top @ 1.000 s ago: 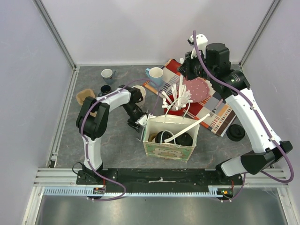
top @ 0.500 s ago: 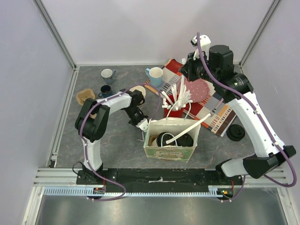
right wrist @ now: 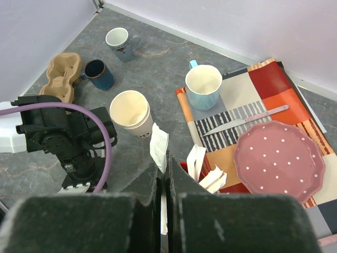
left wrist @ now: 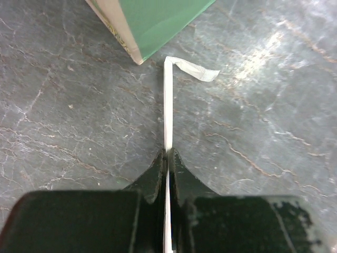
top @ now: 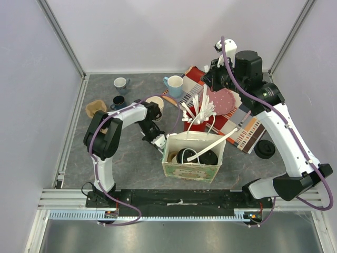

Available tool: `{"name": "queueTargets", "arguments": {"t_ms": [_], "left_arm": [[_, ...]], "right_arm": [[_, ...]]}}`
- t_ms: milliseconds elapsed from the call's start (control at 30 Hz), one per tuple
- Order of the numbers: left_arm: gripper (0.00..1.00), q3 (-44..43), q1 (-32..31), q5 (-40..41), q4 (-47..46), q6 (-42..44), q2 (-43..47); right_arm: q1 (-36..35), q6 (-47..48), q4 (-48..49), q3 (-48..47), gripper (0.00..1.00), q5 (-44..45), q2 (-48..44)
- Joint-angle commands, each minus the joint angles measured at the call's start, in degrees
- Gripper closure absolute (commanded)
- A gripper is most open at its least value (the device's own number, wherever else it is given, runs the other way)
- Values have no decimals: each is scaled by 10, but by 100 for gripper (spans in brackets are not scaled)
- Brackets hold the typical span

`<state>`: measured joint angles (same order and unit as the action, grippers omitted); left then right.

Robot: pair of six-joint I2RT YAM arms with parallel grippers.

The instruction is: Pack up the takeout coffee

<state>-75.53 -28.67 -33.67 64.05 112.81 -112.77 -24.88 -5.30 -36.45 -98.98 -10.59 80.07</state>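
Note:
A green paper bag (top: 190,168) stands at the table's middle with two black-lidded takeout coffee cups (top: 184,154) inside. A third cream paper cup (top: 155,103) (right wrist: 130,113) stands open, without a lid, behind the bag. My left gripper (top: 159,141) (left wrist: 167,157) sits low at the bag's left corner (left wrist: 152,26), shut on a thin white paper strip (left wrist: 167,116) that runs from that corner. My right gripper (top: 209,83) (right wrist: 166,158) hangs high over the placemat, shut on another white paper strip (right wrist: 159,146).
A light blue mug (top: 174,84), a grey-blue mug (top: 121,83), a dark blue mug (top: 118,101) and a cardboard cup carrier (top: 96,109) stand at the back left. A pink dotted plate (top: 221,101) and a red holder of white strips (top: 199,113) rest on the patterned placemat (top: 247,129). A black lid (top: 265,148) lies right.
My left gripper has closed on the white strip at the bag's left corner. The right arm shifted slightly right, then held still.

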Motion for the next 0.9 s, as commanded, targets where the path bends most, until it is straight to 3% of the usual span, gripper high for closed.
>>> {"name": "queueTargets", "arguments": {"t_ms": [0, 233, 400, 700, 867], "left_arm": [[98, -64, 9, -42, 90, 251, 21], [98, -141, 25, -54, 163, 196, 29], [98, -142, 30, -43, 199, 172, 46], [98, -168, 60, -61, 183, -20, 120], [98, -190, 77, -67, 199, -80, 154]], "right_arm": [[2, 6, 28, -2, 100, 10, -14], [1, 13, 51, -2, 100, 19, -7], [3, 16, 70, 11, 100, 22, -15], [5, 13, 135, 29, 100, 57, -19], [5, 4, 182, 41, 100, 52, -19]]}}
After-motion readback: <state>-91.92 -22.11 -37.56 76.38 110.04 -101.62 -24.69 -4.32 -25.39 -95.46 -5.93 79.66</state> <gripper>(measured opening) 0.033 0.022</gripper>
